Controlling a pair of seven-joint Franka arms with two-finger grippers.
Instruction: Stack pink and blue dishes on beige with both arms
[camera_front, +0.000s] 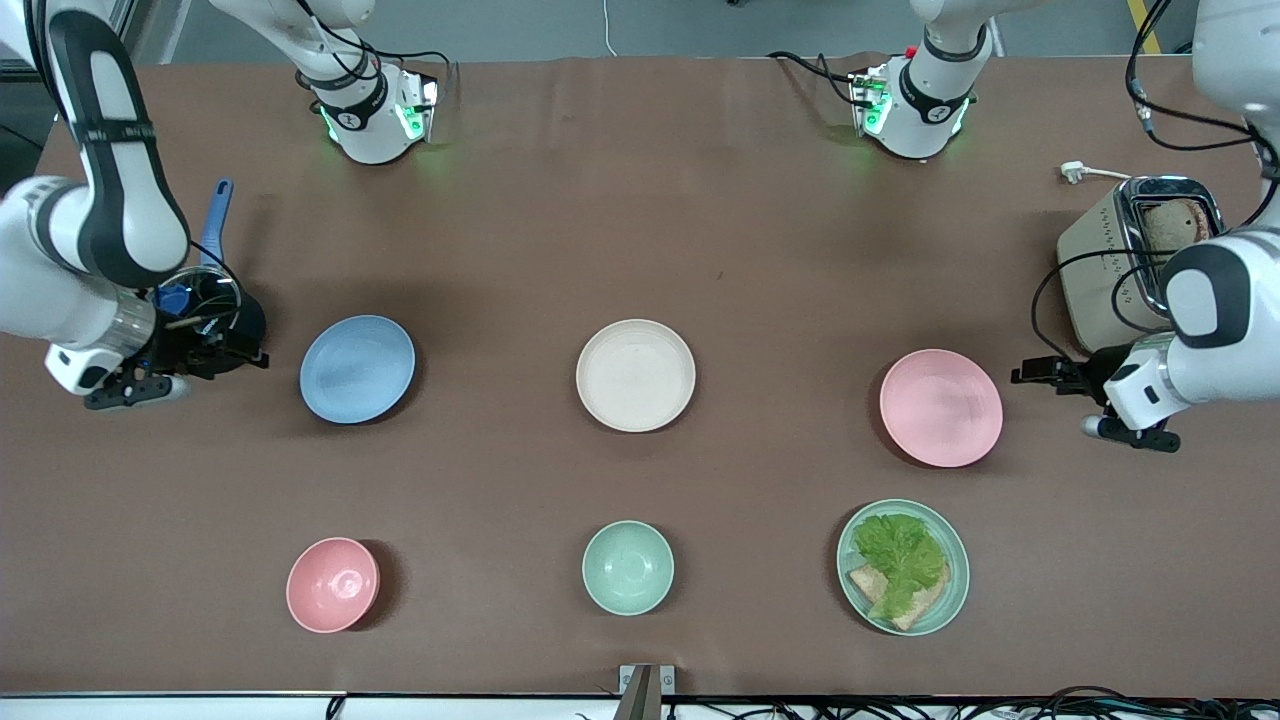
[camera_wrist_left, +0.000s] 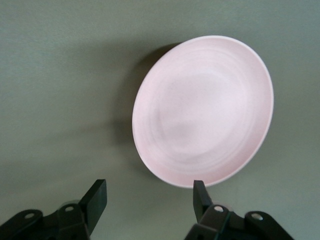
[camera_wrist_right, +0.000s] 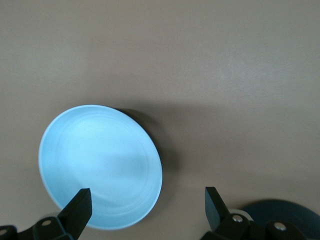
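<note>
The pastel blue plate (camera_front: 357, 368) lies toward the right arm's end of the table, the cream-beige plate (camera_front: 636, 375) in the middle, and the pastel pink plate (camera_front: 940, 407) toward the left arm's end. My right gripper (camera_front: 250, 357) hovers beside the blue plate, open and empty. In the right wrist view the blue plate (camera_wrist_right: 100, 165) lies just ahead of that gripper (camera_wrist_right: 147, 196), partly between its fingers. My left gripper (camera_front: 1032, 372) hovers beside the pink plate, also open with nothing in it. The left wrist view shows the pink plate (camera_wrist_left: 202, 110) ahead of that gripper (camera_wrist_left: 150, 192).
Nearer the front camera stand a small pink bowl (camera_front: 332, 584), a mint-green bowl (camera_front: 627, 567) and a mint-green plate (camera_front: 960, 570) with lettuce and bread. A toaster (camera_front: 1130, 260) stands by the left arm. A dark pan with a blue handle (camera_front: 216, 225) lies under the right arm.
</note>
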